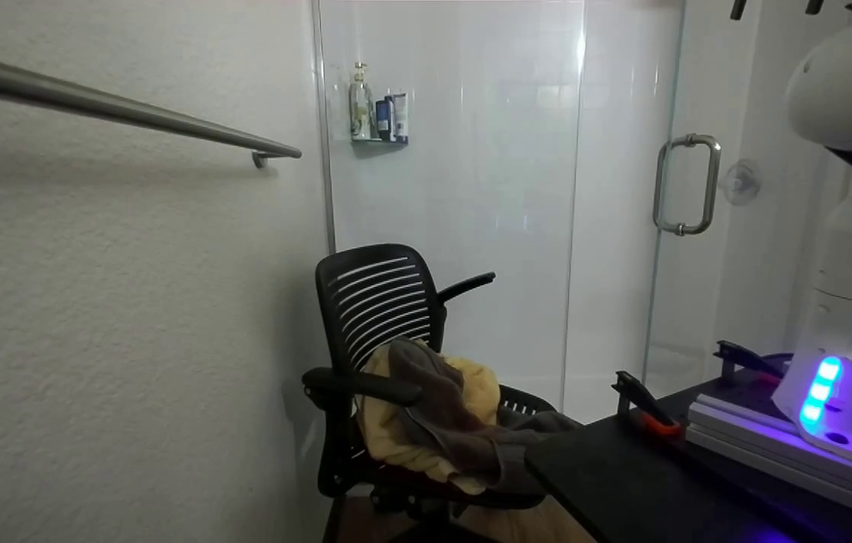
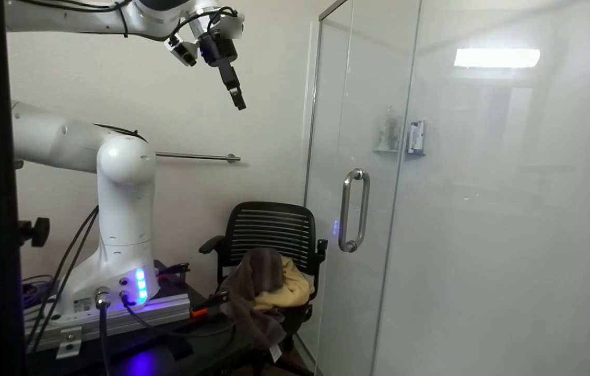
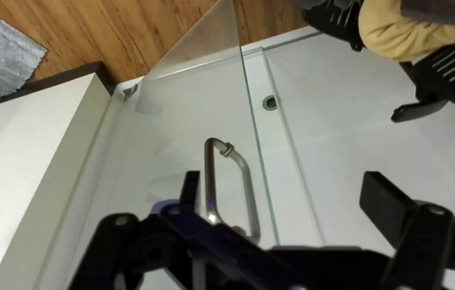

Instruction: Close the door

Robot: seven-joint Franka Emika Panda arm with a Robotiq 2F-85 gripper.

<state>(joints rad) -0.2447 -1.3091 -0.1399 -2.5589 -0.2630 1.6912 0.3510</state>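
The door is a clear glass shower panel; its broad face (image 2: 488,271) fills the right of an exterior view. In the wrist view the door (image 3: 207,100) stands swung outward, its lower corner over the wooden floor. Its silver D-shaped handle shows in both exterior views (image 1: 711,185) (image 2: 346,209) and in the wrist view (image 3: 210,177), where its lower end is partly hidden. My gripper (image 3: 288,191) is open and empty. In the wrist view the handle appears just right of the left finger. In an exterior view the gripper (image 2: 240,107) hangs higher than the handle, apart from it.
A black office chair (image 1: 373,302) with yellow and grey cloths (image 1: 471,385) stands before the fixed glass. The robot base sits on a black table (image 1: 622,483). A towel bar (image 1: 132,109) juts from the wall. A grey mat (image 3: 2,56) lies on the wooden floor.
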